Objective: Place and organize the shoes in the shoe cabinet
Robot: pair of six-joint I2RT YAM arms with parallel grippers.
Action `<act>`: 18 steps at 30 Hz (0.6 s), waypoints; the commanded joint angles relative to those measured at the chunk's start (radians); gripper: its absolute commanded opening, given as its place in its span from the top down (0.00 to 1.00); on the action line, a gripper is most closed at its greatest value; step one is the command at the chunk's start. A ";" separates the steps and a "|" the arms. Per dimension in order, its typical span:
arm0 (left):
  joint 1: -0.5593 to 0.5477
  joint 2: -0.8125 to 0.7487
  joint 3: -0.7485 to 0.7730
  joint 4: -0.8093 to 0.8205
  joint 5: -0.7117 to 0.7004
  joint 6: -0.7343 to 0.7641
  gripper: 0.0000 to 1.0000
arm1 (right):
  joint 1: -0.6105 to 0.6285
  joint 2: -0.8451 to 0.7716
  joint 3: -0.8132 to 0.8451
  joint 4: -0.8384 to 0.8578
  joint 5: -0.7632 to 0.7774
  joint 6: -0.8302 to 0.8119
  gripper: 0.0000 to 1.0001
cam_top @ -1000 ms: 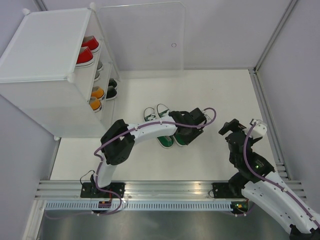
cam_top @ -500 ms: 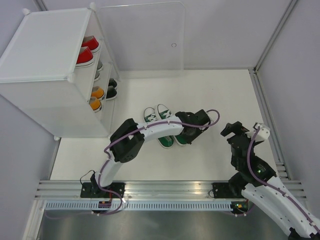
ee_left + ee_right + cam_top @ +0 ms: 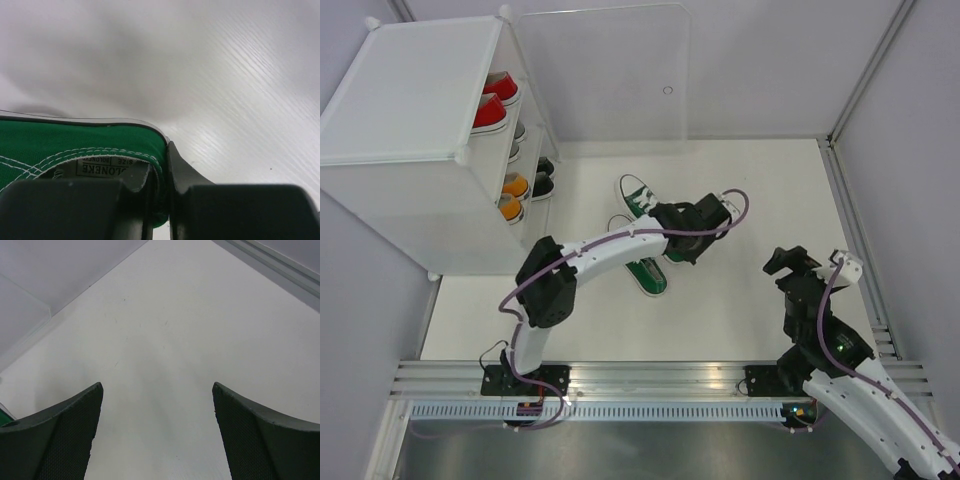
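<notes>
The left hand (image 3: 663,214) is pinching one green shoe (image 3: 637,192) by its heel rim, near the shoe cabinet (image 3: 410,95); its partner (image 3: 646,273) is lying on the desk (image 3: 750,190). The right hand (image 3: 788,262) is standing wide and empty. With so thin a grip, the shoe is risking to swing or slip out.

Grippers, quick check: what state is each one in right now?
Left gripper: closed on the heel rim of a green shoe.
Right gripper: open, nothing between its fingers.
</notes>
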 commanded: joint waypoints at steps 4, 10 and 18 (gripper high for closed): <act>0.158 -0.218 -0.009 0.035 -0.142 -0.033 0.98 | 0.000 -0.080 -0.012 0.024 0.011 -0.006 0.07; 0.338 -0.357 -0.227 0.163 -0.015 -0.126 0.98 | 0.000 -0.109 -0.023 0.033 0.003 -0.006 0.08; 0.537 -0.384 -0.426 0.390 0.207 -0.155 0.98 | -0.001 -0.069 -0.027 0.052 -0.023 -0.006 0.08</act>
